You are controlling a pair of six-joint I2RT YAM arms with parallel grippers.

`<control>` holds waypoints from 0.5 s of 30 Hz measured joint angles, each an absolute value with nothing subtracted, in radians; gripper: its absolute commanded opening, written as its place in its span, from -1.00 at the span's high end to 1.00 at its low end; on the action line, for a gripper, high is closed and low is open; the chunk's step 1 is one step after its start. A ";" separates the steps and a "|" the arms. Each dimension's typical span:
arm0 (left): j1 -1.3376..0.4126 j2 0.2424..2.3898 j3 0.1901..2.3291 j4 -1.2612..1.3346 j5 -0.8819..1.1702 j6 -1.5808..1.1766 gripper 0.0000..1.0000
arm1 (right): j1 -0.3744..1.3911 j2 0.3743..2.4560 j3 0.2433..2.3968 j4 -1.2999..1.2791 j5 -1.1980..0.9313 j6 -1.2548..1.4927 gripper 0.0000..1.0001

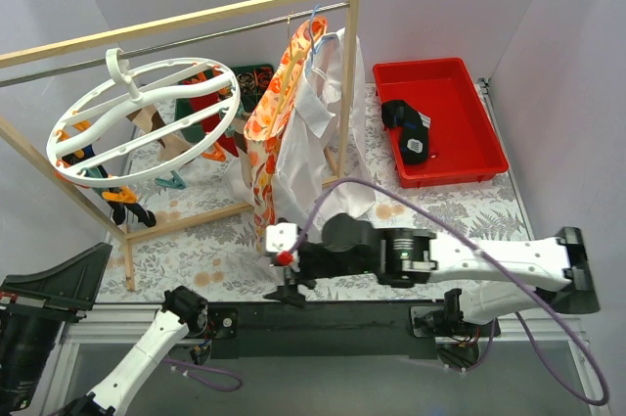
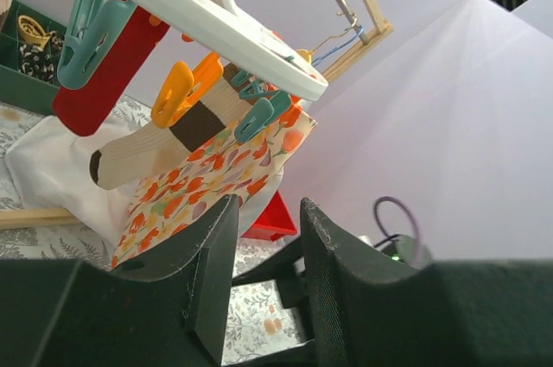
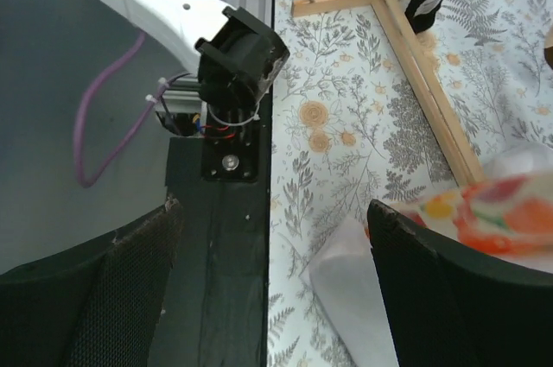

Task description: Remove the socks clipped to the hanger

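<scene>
left claw (image 2: 270,211) aimed up at the hanger (image 2: 242,39)
its jaws sit slightly apart, empty, below the red sock (image 2: 95,73) and tan sock (image 2: 164,138) clipped upper left; right claw (image 3: 272,211) gapes, empty.

You've got the white round plastic hanger (image 1: 181,66) hung left on the wooden rack (image 1: 196,15); red plastic tray (image 1: 460,113) far right, black sock (image 1: 406,127) inside.

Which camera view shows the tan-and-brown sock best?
The left wrist view: the tan-and-brown sock shows whole, hanging below the hanger. The top external view gives only bits between its spokes; the right wrist view shows only a sliver.
</scene>
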State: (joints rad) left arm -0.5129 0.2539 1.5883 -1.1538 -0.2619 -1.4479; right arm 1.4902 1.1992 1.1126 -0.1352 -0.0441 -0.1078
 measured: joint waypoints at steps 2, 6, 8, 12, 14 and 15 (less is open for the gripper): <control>-0.513 0.254 1.611 -1.158 -0.268 -1.451 0.35 | 1.497 1.317 1.158 -0.094 -0.036 -0.118 -0.86; -0.513 0.253 1.634 -1.160 -0.270 -1.450 0.37 | 1.501 1.523 1.282 -0.003 0.005 -0.146 -0.97; -0.513 0.253 1.642 -1.171 -0.269 -1.449 0.37 | 1.502 1.646 1.400 0.025 0.053 -0.164 -0.97; -0.513 0.253 1.676 -1.197 -0.270 -1.447 0.41 | 1.507 1.840 1.620 0.059 0.120 -0.181 -0.96; -0.513 0.253 1.694 -1.204 -0.276 -1.447 0.43 | 1.507 1.928 1.730 0.061 0.147 -0.183 -0.97; -0.513 0.253 1.697 -1.205 -0.279 -1.448 0.45 | 1.507 1.970 1.785 0.062 0.159 -0.182 -0.96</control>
